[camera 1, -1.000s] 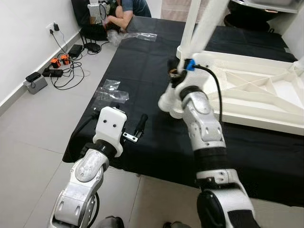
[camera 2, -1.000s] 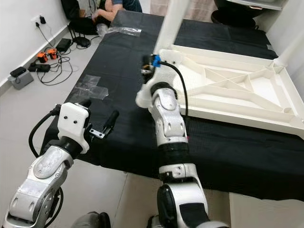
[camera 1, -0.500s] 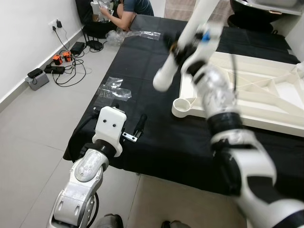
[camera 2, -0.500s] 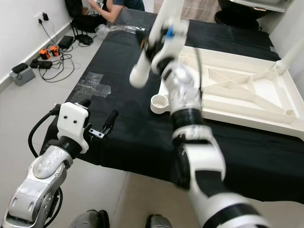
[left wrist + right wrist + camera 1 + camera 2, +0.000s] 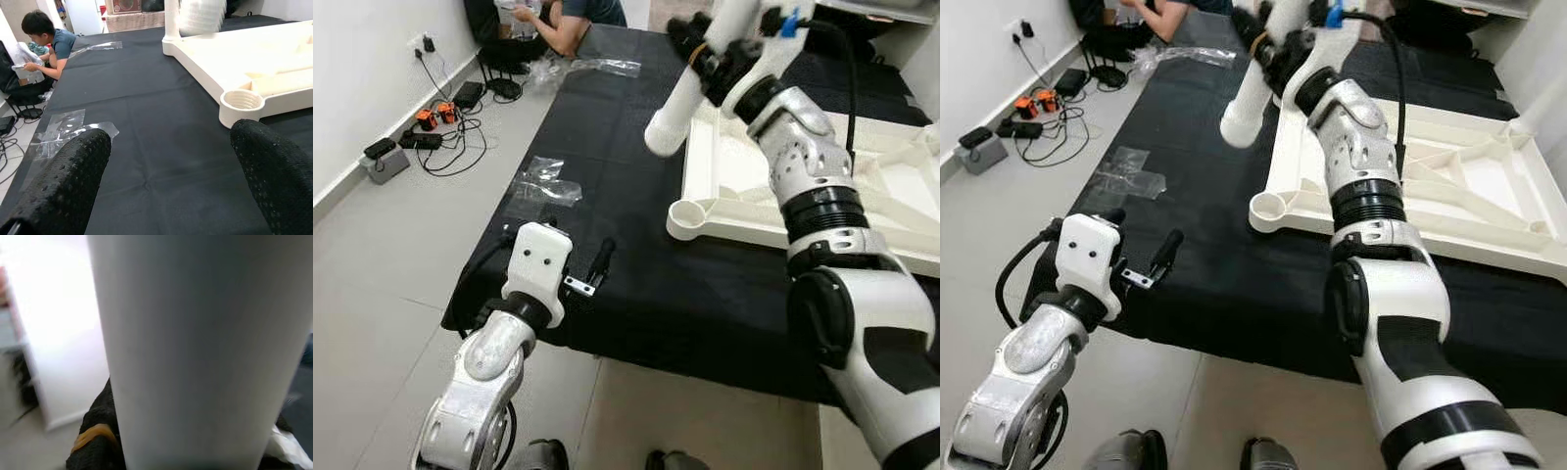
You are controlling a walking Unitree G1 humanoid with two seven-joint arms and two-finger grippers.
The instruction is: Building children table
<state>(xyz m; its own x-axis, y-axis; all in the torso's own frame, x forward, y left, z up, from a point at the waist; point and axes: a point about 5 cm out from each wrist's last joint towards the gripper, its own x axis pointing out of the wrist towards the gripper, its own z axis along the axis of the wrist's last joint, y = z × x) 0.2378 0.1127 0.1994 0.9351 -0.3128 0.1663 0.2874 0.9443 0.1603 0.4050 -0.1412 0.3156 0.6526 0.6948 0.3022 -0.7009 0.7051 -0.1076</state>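
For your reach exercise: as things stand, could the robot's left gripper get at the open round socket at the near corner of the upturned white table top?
Probably yes. The left gripper is open and holds nothing, and bare black cloth lies between it and the socket. The right gripper holds the table leg raised above, not blocking it.

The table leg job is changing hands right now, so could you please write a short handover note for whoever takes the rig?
Right gripper: shut on the white table leg, held in the air, tilted, above the black cloth and beside the tabletop.
Left gripper: open, holding nothing, low over the near edge of the cloth.
Upturned white tabletop: lying on the cloth; its near corner socket is empty. Another leg stands at a far corner.
Done: leg picked up.
Left: seat that leg in a socket, probably the near one. A person sits at the far end; clear bags lie on the cloth.
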